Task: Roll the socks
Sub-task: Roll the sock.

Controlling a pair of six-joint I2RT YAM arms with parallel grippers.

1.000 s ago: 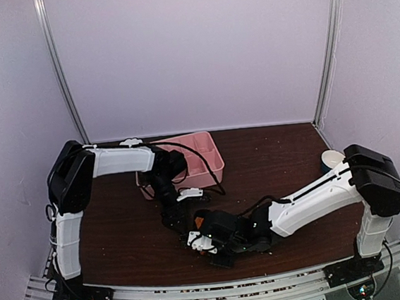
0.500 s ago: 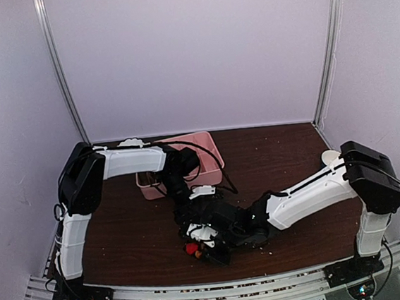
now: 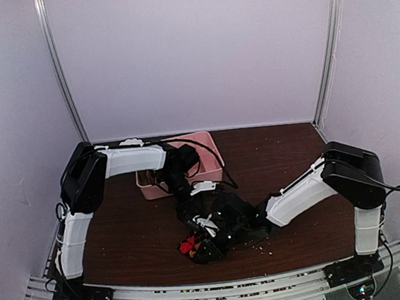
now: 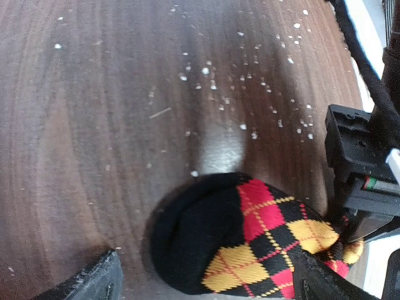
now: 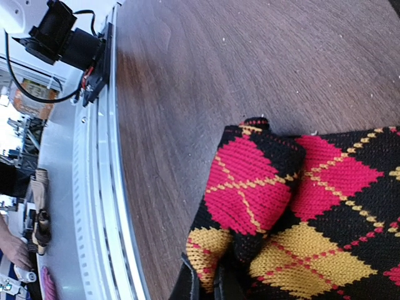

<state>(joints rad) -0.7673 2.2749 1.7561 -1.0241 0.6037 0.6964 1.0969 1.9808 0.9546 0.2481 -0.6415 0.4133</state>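
Pinching the sock (image 5: 300, 206), right end effector (image 5: 209, 284); wrist view shows left end effector (image 4: 203, 276) spread.

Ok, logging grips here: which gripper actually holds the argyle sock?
The right gripper: it is shut on the edge of the argyle sock. The left gripper stands wide open around it, not clamping.

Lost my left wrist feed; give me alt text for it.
A black argyle sock with red and yellow diamonds lies on the dark wooden table, under the wide-open jaws of the left gripper. White specks dot the wood.
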